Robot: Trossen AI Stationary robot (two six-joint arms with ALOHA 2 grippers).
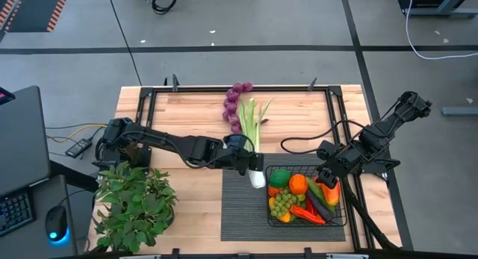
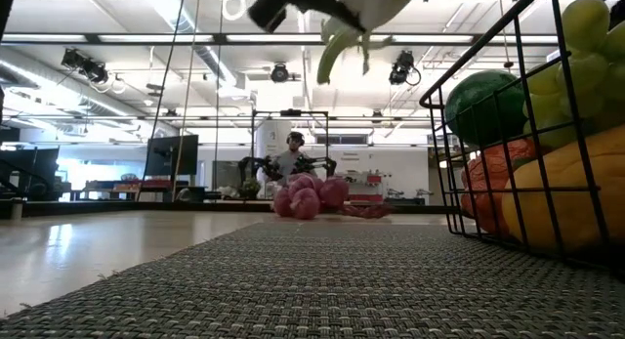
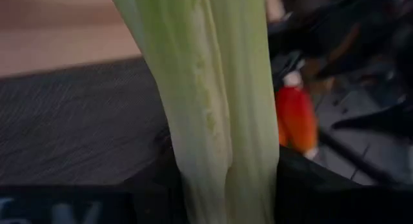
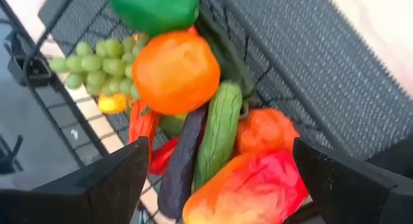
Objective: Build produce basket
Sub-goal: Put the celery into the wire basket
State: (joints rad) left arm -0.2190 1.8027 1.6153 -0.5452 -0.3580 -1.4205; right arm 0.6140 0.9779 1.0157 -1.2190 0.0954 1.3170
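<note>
A leek (image 1: 255,128) with a white bulb end and green leaves hangs over the far left corner of the dark ribbed mat (image 1: 243,210), with my left gripper (image 1: 249,160) shut on it. Purple onions (image 1: 235,104) lie on the wood near the table's far edge. The black wire basket (image 1: 278,216) stands on the mat's right half. It holds produce: an orange (image 4: 175,70), green grapes (image 4: 103,64), a cucumber (image 4: 219,130), peppers and more. My right gripper (image 4: 219,185) hovers open above the basket's right side. My left gripper pinches the leek's pale stalk (image 3: 216,166) between its two fingers, toward the white bulb end. The fingers (image 3: 303,192) come from the table's left, slanting down, and lie across the stalk. The leek (image 2: 366,12) is lifted clear of the table and the mat.
A leafy potted plant (image 1: 134,207) stands at the near left corner. Black frame rails (image 1: 149,102) run along the table's sides and far edge. A cable (image 1: 299,143) trails to the right arm. Bare wood lies between the onions and the mat.
</note>
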